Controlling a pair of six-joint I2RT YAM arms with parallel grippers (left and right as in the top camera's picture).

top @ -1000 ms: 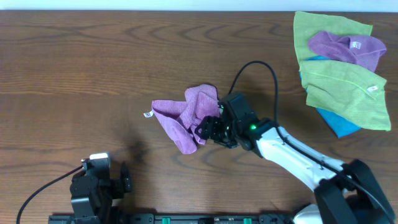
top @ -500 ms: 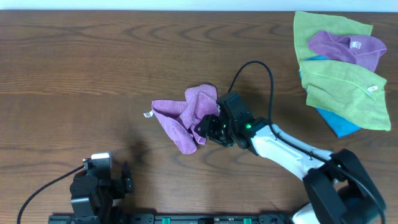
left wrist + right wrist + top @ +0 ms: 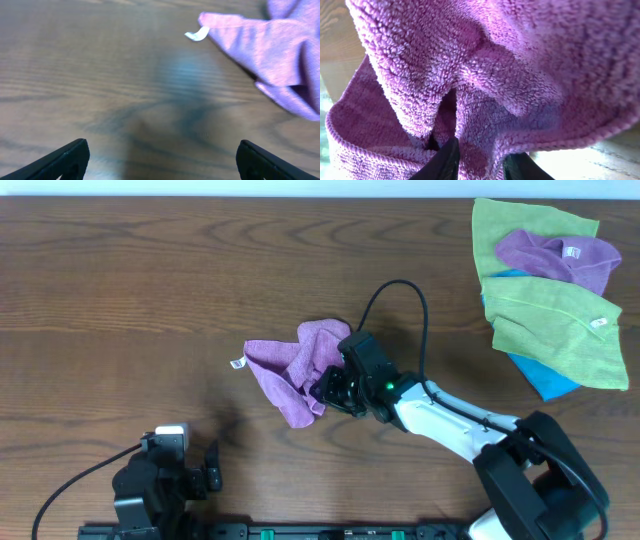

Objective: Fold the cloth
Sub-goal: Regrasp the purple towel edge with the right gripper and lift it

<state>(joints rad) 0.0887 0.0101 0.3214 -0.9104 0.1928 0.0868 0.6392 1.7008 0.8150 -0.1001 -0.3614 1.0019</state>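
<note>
My right jaws are closing on a fold of the crumpled cloth [image 3: 285,370] on the tabletop [image 3: 120,290]; my left jaws gape wide.

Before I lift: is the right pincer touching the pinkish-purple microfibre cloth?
Touching. The right wrist view shows a fold of the pinkish-purple microfibre cloth between the closing fingers of the right pincer.

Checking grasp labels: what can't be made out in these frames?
- Right gripper grip: overhead, the crumpled pinkish-purple microfibre cloth covers its fingertips; right wrist, the bottom edge crops the fingers.
- Small white tag print: left wrist, blurred.
- Flat blue cloth: overhead, mostly under lime-green cloths.
</note>
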